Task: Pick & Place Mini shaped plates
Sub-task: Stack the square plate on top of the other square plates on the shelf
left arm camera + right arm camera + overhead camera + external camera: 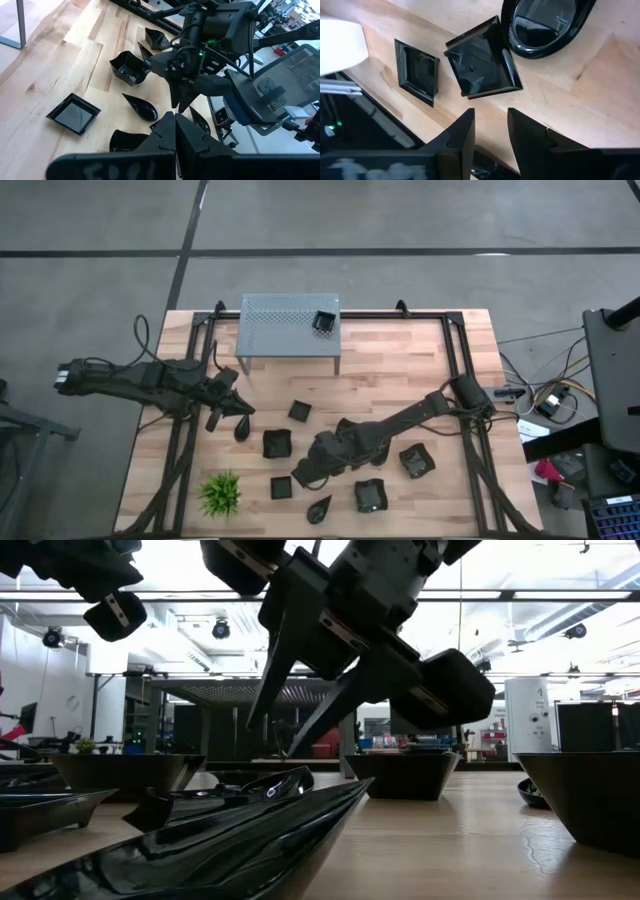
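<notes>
Several mini shaped plates, black and glossy, lie scattered on the wooden table: square ones [277,443] [299,411] [281,487], teardrop ones [320,507], and one on the grey shelf [325,322]. My right gripper [490,132] stands open just above the table between the square plates, slanting down, with a square plate [482,62] just beyond its fingertips and nothing between them. In the low view its fingers [290,710] hang clear of the tabletop. My left gripper [175,135] is shut on nothing and hovers at the table's left, above a teardrop plate [242,428].
A grey perforated shelf [290,325] stands at the far edge. A small spiky green plant [220,493] sits near the front left. More plates [368,496] [416,460] lie under and beside my right arm. Black frame rails [190,430] run along both table sides.
</notes>
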Robot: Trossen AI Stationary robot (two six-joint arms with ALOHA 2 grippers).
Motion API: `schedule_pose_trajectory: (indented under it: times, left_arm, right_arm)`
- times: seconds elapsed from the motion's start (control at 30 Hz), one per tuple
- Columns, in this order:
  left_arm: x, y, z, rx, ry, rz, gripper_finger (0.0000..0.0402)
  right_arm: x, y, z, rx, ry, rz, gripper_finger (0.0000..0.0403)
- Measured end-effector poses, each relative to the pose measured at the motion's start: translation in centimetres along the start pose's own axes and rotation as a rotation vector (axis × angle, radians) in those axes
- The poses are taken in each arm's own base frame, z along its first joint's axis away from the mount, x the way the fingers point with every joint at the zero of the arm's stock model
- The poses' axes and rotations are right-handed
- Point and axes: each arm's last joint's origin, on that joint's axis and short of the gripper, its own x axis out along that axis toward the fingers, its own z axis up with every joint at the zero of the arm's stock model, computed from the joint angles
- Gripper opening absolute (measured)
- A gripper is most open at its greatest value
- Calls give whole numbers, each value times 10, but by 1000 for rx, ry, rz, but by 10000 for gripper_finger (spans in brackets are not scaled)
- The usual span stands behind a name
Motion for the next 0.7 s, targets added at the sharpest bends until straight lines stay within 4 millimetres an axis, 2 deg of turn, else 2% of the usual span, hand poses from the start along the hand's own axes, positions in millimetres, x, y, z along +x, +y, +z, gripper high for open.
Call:
schedule_pose_trajectory:
  times: [0.3, 0.47, 0.57, 0.7]
  left_arm:
    - [0, 0, 0, 5, 0, 0, 0]
    - [0, 0, 0, 6, 0, 0, 0]
    - [0, 0, 0, 6, 0, 0, 0]
    - [0, 0, 0, -3, -3, -2, 0]
  right_arm:
    - [-1, 2, 7, 82, 6, 8, 115]
    - [4, 21, 11, 54, 22, 51, 116]
    - [12, 26, 11, 20, 27, -24, 116]
    - [9, 27, 12, 10, 6, -164, 116]
